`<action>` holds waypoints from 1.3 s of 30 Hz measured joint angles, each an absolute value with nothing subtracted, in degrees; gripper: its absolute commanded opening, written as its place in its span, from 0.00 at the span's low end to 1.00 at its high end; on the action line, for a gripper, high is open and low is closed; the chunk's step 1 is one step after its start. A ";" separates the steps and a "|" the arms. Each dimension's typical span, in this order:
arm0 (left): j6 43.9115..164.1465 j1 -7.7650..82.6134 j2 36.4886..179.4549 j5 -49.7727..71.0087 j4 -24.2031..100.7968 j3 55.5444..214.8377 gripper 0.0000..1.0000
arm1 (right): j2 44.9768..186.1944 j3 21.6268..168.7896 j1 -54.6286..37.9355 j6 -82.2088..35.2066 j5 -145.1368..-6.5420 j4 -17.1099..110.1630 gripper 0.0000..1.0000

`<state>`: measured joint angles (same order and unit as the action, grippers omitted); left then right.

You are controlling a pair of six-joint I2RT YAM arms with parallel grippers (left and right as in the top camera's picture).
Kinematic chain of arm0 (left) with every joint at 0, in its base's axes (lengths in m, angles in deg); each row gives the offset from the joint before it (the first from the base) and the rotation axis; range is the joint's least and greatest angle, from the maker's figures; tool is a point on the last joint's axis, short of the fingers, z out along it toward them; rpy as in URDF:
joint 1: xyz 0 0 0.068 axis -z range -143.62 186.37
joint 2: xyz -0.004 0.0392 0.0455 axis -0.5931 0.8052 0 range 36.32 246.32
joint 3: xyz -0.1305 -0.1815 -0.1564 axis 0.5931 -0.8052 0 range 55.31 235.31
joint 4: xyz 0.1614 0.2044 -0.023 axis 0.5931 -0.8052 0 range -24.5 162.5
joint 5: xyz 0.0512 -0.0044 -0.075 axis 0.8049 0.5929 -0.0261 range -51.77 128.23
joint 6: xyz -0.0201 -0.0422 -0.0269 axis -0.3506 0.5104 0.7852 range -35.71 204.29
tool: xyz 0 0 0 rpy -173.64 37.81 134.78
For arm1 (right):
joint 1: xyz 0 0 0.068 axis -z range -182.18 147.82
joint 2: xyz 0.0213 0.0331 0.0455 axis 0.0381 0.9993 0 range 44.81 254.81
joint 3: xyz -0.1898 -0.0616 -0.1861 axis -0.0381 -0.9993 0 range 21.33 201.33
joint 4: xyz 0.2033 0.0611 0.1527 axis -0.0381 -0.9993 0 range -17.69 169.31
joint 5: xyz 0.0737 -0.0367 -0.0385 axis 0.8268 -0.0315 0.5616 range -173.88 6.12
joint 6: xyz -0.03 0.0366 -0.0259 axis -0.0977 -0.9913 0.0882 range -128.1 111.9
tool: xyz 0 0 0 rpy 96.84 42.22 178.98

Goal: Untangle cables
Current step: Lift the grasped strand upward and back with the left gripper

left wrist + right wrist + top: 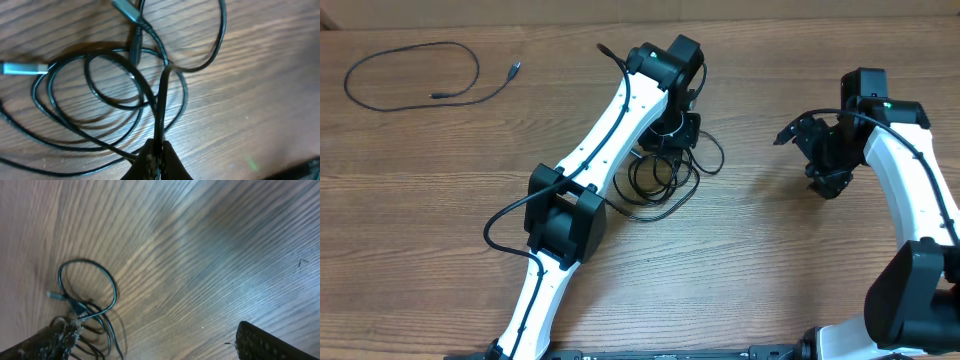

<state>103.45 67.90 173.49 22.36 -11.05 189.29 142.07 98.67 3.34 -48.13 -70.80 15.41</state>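
Where the left arm (610, 130) reaches to the middle of the table (770, 270), the tangled cables (665, 178) lie in overlapping loops on the wood. The left gripper (159, 156) is closed, pinching one strand of the tangle. A silvery plug (22, 68) rests at the edge of the loops. The right gripper (812, 158) is spread wide and holds nothing, well apart to the right of the tangle. A separate cable (415, 75) lies loose near the far left corner.

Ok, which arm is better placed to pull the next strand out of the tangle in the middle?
Left. The left tool is shut on a strand of the tangled cables, directly over the pile. The right tool is open and empty, off to the side, away from them.
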 measured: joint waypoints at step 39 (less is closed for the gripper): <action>100.41 54.31 142.28 7.80 5.19 191.56 0.04 | 142.07 98.63 -23.61 -53.12 -68.20 33.12 1.00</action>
<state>100.41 54.31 142.28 7.80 5.19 191.56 142.07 98.63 -23.61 -53.12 -68.20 33.12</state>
